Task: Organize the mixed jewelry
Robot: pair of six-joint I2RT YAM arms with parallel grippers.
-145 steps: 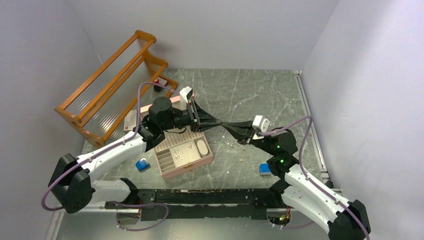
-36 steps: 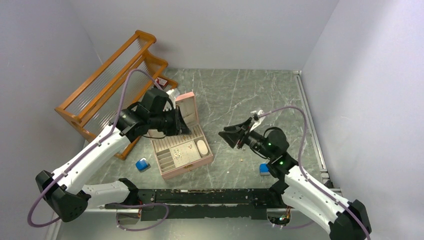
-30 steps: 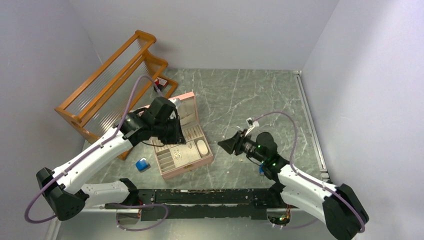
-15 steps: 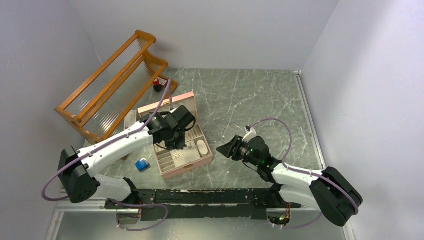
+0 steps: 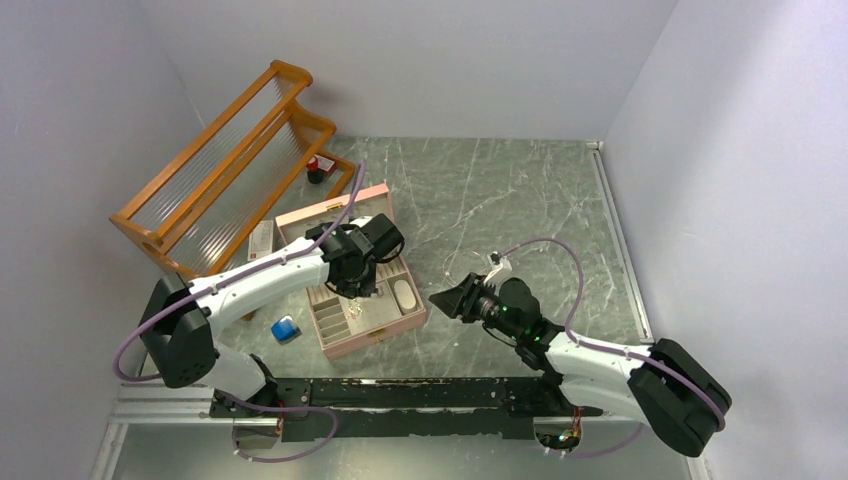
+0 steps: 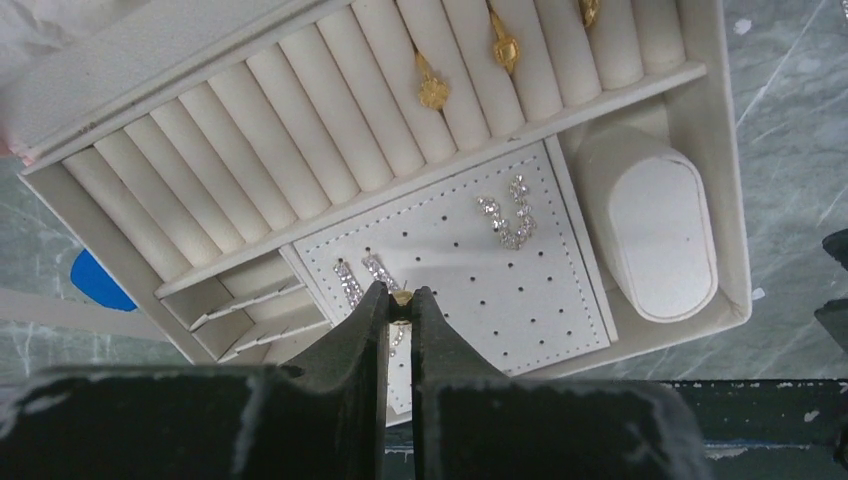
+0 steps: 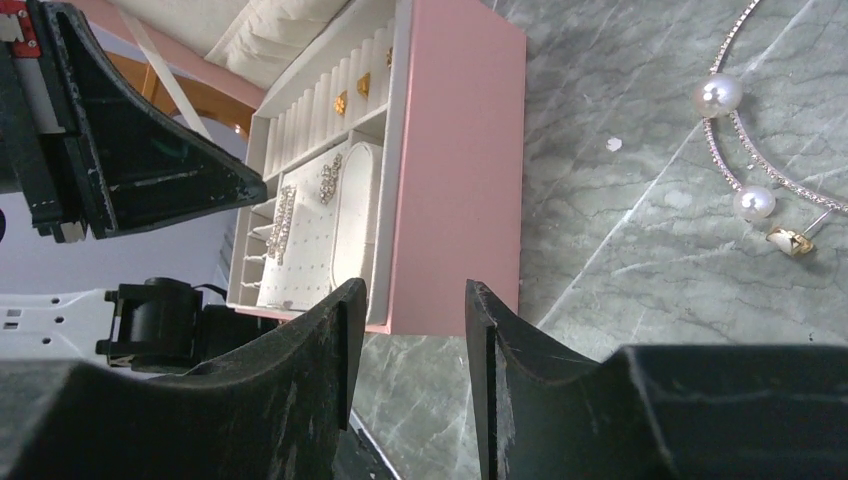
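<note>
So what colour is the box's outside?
Pink; the box shows best in the right wrist view.

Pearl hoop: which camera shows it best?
The right wrist view. The pearl hoop lies big and sharp on the marble table, both pearls clear. The top view shows only a faint thin thread. The left wrist view looks down into the jewelry box instead.

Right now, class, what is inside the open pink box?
In the pink box: gold pieces on the ring rolls, sparkly silver pieces on the perforated panel, a white oval cushion. The left gripper, pinching a gold stud, covers part of the panel.
</note>
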